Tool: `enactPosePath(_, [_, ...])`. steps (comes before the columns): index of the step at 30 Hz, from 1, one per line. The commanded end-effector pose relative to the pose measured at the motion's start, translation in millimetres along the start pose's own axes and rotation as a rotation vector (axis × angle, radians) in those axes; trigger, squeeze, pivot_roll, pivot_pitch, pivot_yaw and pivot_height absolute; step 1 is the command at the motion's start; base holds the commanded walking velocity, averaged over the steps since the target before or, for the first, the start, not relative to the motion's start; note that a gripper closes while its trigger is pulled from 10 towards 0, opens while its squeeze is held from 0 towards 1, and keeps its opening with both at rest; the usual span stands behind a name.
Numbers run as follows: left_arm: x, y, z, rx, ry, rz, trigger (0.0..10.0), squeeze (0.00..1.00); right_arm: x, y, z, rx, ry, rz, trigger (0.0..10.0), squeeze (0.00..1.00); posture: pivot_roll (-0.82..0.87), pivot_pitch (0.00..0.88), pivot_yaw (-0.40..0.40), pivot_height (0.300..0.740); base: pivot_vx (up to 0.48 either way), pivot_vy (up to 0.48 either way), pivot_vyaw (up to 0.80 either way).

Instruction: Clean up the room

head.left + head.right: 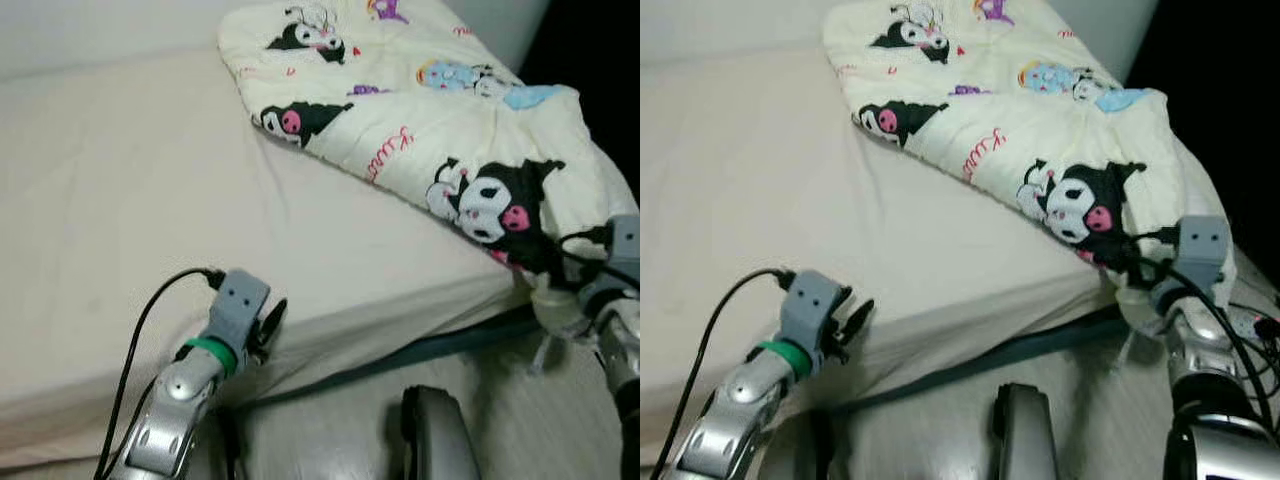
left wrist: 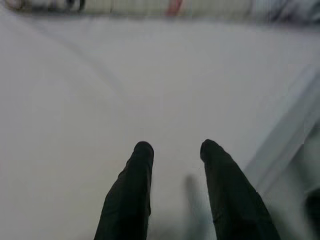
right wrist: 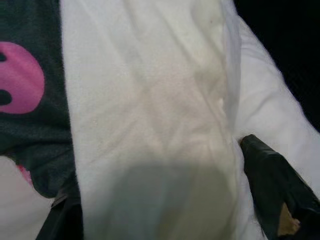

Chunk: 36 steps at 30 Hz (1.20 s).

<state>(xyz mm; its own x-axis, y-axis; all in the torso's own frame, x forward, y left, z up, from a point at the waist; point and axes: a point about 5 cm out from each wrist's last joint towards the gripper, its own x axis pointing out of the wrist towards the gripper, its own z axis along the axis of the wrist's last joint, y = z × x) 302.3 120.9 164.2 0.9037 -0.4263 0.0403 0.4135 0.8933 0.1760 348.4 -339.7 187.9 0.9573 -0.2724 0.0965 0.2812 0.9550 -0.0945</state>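
Between the two black fingers of the right gripper (image 3: 160,200) sits a fold of the cream quilted blanket printed with black-and-pink cartoon characters (image 1: 440,130); one finger (image 3: 272,185) is at its pale side and the other shows dark at the opposite edge of the fold, so the fingers are wide open around the cloth. That fold is the corner of the blanket hanging off the near edge of the bed, and from the fingers the rest of it spreads away in a rumpled heap over the far side of the mattress covered in a plain beige sheet (image 1: 120,200).

The left gripper (image 2: 175,150) hovers over bare sheet with its fingers parted and nothing between them; the blanket's edge lies well beyond the fingertips.

The blanket looks soft, puffy and light but bulky. It should not slip much, yet it will sag and drag wherever it is not held, and one pinch at a corner will only lift that corner. A second hold on the near hem, well apart from the right fingers, would likely let the cloth be spread or folded evenly.
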Motion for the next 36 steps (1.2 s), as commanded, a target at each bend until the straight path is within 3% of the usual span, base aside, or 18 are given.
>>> enactPosePath(1, [-2.2,-2.1,4,-0.056,-0.015,-0.048,10.0,0.0,-4.2,-3.1,-10,0.015,0.034,0.0,0.0,0.0,-0.04,0.247,0.156,0.5,0.0,0.0,0.0])
enactPosePath(7, [-1.1,-10.2,33,-0.062,-0.116,-0.189,10.0,0.0,-2.6,0.0,-6,0.009,0.02,0.071,0.0,0.0,-0.04,0.241,0.156,0.5,0.0,0.0,0.0])
enactPosePath(19, [-4.9,-18.2,47,-0.081,-0.139,-0.218,10.0,0.0,-0.2,18.0,-1,-0.005,-0.023,0.221,0.0,0.0,-0.04,0.23,0.148,0.5,0.0,0.0,0.0])
enactPosePath(21, [-3.6,-17.1,46,-0.08,-0.133,-0.208,10.0,0.0,-1.2,38.5,3,-0.032,-0.072,0.374,0.0,0.0,-0.05,0.227,0.147,0.5,0.0,0.0,0.0])
enactPosePath(22, [-3.6,-17.1,46,-0.08,-0.133,-0.208,10.0,0.0,-1.2,38.5,3,-0.032,-0.072,0.374,0.0,0.0,-0.05,0.227,0.147,0.5,0.0,0.0,0.0])
enactPosePath(24, [-2.2,-17.2,46,-0.08,-0.129,-0.203,10.0,0.0,-6.1,61.0,3,-0.055,-0.101,0.541,0.0,0.0,-0.06,0.23,0.145,0.5,0.0,0.0,0.0])
enactPosePath(26, [-0.3,-18.4,46,-0.08,-0.126,-0.199,10.0,0.0,-24.0,93.3,-8,-0.08,-0.103,0.778,0.0,0.0,-0.07,0.23,0.142,0.5,0.0,0.0,0.0])
enactPosePath(31, [0.5,-19.5,46,-0.083,-0.123,-0.198,10.0,0.0,-46.0,113.5,-18,-0.092,-0.08,0.956,0.0,0.0,-0.08,0.231,0.137,0.5,0.0,0.0,0.0])
enactPosePath(32, [0.5,-20.3,45,-0.084,-0.121,-0.199,10.0,0.0,-57.4,122.9,-20,-0.096,-0.072,1.033,0.0,0.0,-0.09,0.23,0.136,0.5,0.0,0.0,0.0])
enactPosePath(33, [0.4,-21.5,45,-0.086,-0.118,-0.203,10.0,0.0,-73.0,134.8,-22,-0.097,-0.051,1.141,1.1,0.0,-0.09,0.23,0.136,0.5,0.0,0.0,0.0])
enactPosePath(34, [0.5,-22.9,44,-0.088,-0.116,-0.208,10.0,0.0,-90.5,147.0,-24,-0.105,-0.028,1.253,4.2,0.0,-0.1,0.229,0.135,0.5,0.0,0.0,0.0])
enactPosePath(35, [0.5,-22.9,44,-0.088,-0.116,-0.208,10.0,0.0,-90.5,147.0,-24,-0.105,-0.028,1.253,4.2,0.0,-0.1,0.229,0.135,0.5,0.0,0.0,0.0])
enactPosePath(36, [0.8,-24.1,44,-0.09,-0.115,-0.212,10.0,0.0,-107.1,157.4,-27,-0.102,-0.005,1.352,10.0,0.0,-0.1,0.23,0.135,0.5,0.0,0.0,0.0])
